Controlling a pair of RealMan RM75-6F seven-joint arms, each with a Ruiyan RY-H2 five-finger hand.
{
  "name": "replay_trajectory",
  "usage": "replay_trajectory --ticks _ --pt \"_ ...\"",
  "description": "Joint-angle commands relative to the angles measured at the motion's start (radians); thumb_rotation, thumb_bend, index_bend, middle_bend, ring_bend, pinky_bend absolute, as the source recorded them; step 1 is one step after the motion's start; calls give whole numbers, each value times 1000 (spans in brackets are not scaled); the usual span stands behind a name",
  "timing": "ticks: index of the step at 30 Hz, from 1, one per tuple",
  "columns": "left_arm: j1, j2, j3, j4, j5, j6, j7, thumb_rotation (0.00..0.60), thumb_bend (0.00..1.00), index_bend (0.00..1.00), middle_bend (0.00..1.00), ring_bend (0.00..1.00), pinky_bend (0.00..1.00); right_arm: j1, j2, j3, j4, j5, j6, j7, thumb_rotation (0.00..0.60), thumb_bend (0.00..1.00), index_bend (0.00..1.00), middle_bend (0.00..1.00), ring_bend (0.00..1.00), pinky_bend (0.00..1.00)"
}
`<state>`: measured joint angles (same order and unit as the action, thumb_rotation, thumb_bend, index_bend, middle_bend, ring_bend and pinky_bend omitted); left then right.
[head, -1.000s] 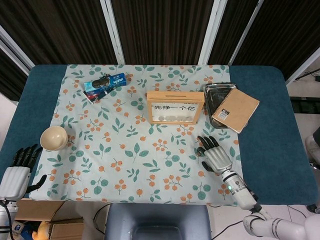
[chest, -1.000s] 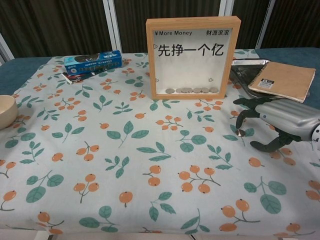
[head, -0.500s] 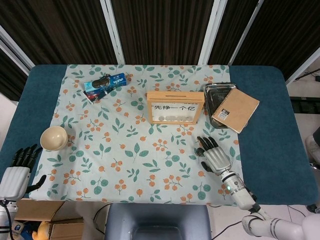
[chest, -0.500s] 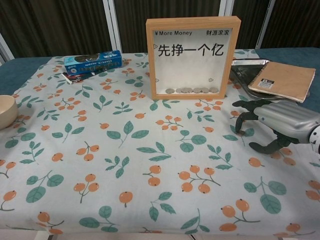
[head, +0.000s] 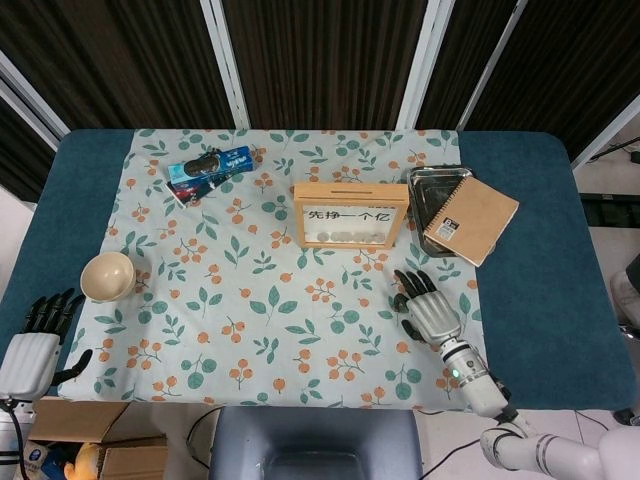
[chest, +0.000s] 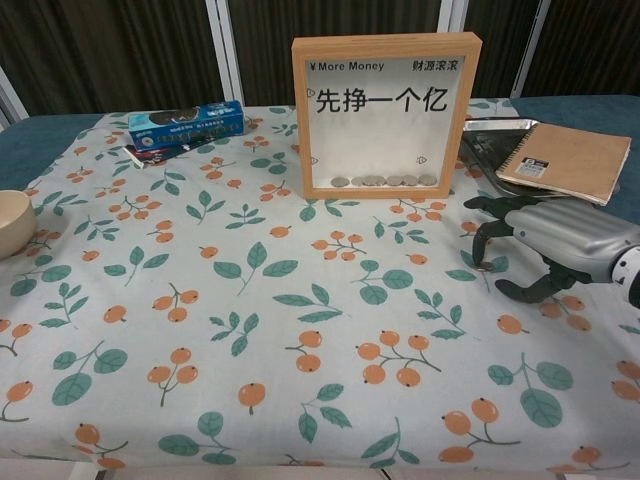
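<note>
Chest view has the right hand (chest: 545, 240) arched on the tablecloth (chest: 250, 330), fingertips curling over a small coin (chest: 484, 264) not yet lifted, the wooden money frame (chest: 385, 100) waiting behind.

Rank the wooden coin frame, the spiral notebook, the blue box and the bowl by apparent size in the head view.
1. Wooden coin frame
2. Spiral notebook, clearly smaller than the frame
3. Blue box
4. Bowl; close to the box, so their order is unsure.
</note>
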<state>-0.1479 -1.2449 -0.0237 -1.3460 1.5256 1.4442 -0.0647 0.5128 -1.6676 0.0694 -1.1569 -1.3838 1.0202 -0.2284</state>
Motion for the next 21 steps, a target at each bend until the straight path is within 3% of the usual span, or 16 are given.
replay_trajectory --ticks 1,15,21 --pt "-2 0 -1 -1 -1 -3 0 575 298 0 0 0 0 2 -5 3 5 0 3 3 600 544 586 0 0 0" --pt "-10 -1 -4 2 -9 -18 -2 575 297 0 0 0 0 3 -29 6 42 -9 23 14 600 545 674 0 0 0" --pt "-10 -2 -4 5 -9 -18 -5 577 298 0 0 0 0 3 -30 6 47 -10 26 13 600 546 605 0 0 0"
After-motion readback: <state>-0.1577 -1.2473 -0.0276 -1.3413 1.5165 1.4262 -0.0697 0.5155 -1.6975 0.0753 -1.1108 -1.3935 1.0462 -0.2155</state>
